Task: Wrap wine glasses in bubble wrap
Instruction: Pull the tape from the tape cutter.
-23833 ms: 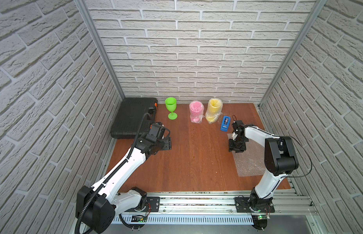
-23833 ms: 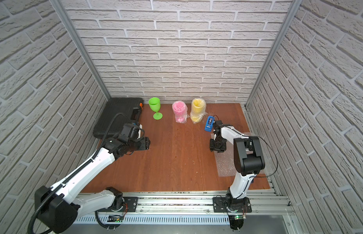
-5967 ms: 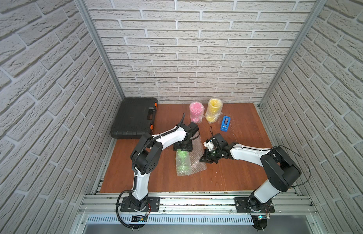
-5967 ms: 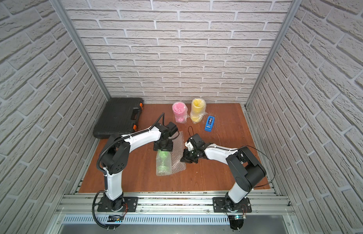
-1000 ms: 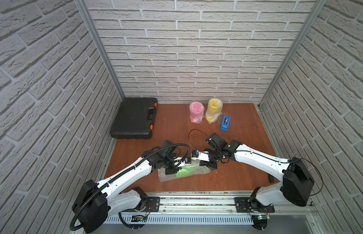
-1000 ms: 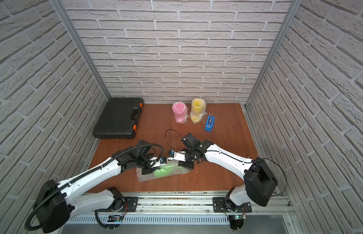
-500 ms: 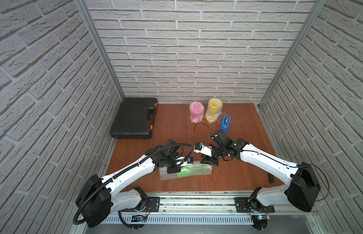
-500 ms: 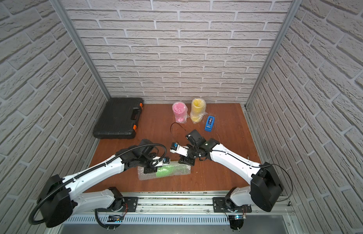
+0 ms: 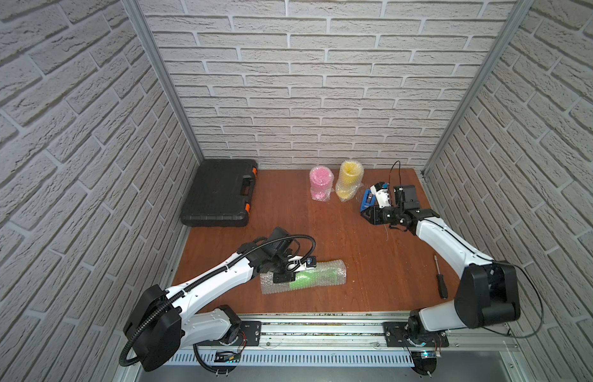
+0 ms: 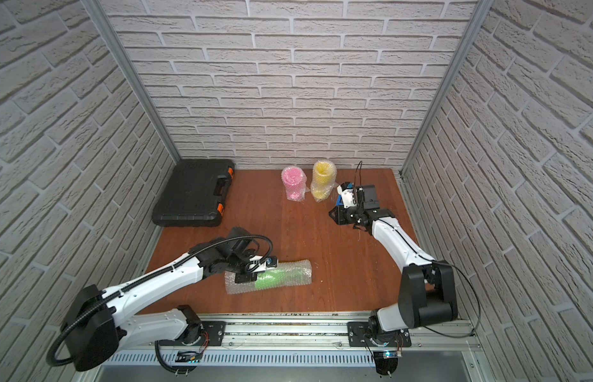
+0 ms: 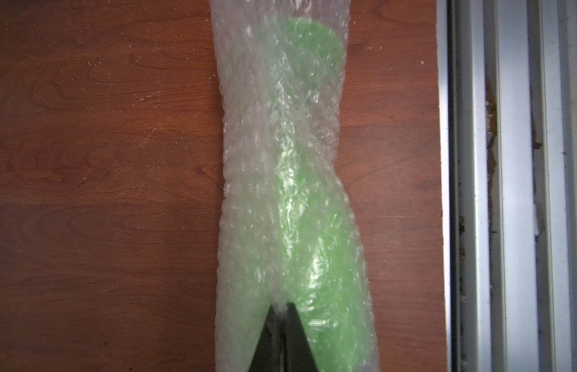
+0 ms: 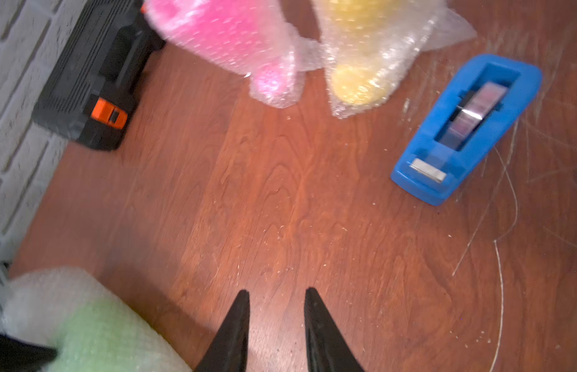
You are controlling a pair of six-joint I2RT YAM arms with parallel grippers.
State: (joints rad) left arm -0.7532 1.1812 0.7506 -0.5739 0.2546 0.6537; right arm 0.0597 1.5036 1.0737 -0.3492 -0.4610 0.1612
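A lime green wine glass [image 9: 316,276] [image 10: 278,276] lies on its side near the table's front, rolled up in bubble wrap [image 9: 268,287] [image 11: 248,199]. My left gripper [image 9: 282,277] [image 10: 245,277] [image 11: 281,308] is shut on a pinch of that bubble wrap at the roll's left end. At the back stand a pink wine glass [image 9: 320,183] [image 12: 235,35] and a yellow wine glass [image 9: 349,180] [image 12: 361,64], each in its own bubble wrap. My right gripper [image 9: 363,213] [image 10: 331,213] [image 12: 277,291] hovers open and empty over bare wood at the back right.
A blue tape dispenser [image 12: 467,128] [image 9: 366,198] sits just behind the right gripper, beside the yellow wine glass. A black tool case [image 9: 222,193] lies at the back left. A screwdriver [image 9: 441,281] lies near the right edge. The metal rail [image 11: 512,193] runs along the table's front.
My right gripper has left the green roll and swung to the back right by the tape dispenser. The left gripper has closed on the bubble wrap and stayed there.
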